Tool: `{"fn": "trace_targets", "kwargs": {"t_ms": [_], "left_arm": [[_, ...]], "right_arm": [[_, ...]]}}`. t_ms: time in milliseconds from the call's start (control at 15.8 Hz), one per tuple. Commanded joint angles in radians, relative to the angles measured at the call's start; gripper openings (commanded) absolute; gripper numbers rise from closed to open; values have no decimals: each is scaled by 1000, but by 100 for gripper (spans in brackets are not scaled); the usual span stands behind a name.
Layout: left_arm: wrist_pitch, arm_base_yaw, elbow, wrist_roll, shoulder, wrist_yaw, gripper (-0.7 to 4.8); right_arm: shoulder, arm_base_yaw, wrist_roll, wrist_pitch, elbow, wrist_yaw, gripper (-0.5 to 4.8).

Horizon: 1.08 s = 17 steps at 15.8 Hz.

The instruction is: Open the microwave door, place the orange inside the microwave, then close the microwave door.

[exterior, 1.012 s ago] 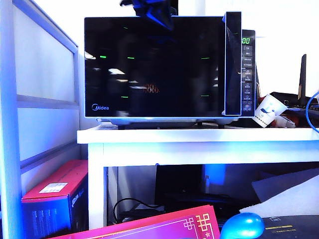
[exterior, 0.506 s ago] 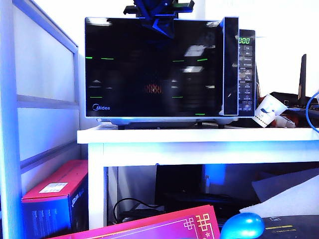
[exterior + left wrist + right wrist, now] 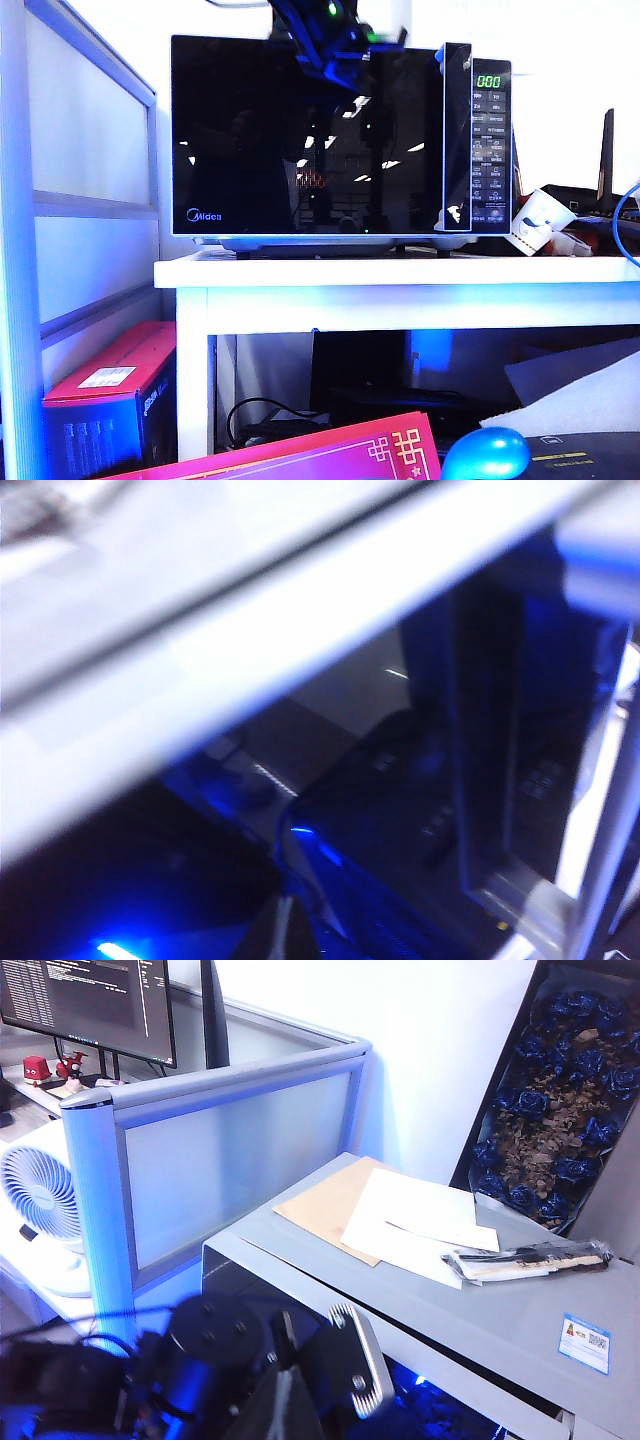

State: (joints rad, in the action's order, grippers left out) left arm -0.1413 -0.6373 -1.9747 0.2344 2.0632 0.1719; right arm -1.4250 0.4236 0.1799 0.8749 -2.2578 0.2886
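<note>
The microwave [image 3: 340, 140] stands on a white table [image 3: 400, 275], its display lit green. Its glossy black microwave door [image 3: 300, 140] lies almost flat against the front, its handle side next to the button panel [image 3: 491, 150]. The orange shows only as a dim reddish patch [image 3: 308, 180] behind the glass. My left gripper [image 3: 338, 58] is at the door's top edge, right of the middle; in the blurred left wrist view its fingers [image 3: 285, 935] are shut on nothing. My right gripper [image 3: 285, 1405], shut and empty, hangs above the microwave's grey top [image 3: 480, 1310].
A red box [image 3: 110, 395] and a grey partition [image 3: 90, 200] are at the left. A glossy blue rounded object [image 3: 487, 453] lies in front, a paper cup [image 3: 540, 218] beside the microwave. Papers [image 3: 400, 1220] lie on the microwave's top.
The door has swung in from slightly ajar to nearly flush with the front. My left gripper has moved right along the door's top edge. The right arm has kept still.
</note>
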Motion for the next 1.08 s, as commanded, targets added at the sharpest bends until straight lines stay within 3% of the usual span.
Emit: {"fn": "trace_targets", "kwargs": {"t_ms": [63, 443, 886, 1076], "left_arm": [[118, 10, -3, -4, 24, 36, -6], [257, 10, -3, -60, 37, -64, -6], [308, 16, -3, -78, 99, -82, -6], [293, 16, -3, -86, 103, -39, -6]], "right_arm": [[4, 1, -4, -20, -3, 3, -2], [4, 1, -4, -20, -3, 3, -2], [4, 1, -5, -19, -3, 3, -2], [4, 1, -5, -19, -3, 3, -2]]}}
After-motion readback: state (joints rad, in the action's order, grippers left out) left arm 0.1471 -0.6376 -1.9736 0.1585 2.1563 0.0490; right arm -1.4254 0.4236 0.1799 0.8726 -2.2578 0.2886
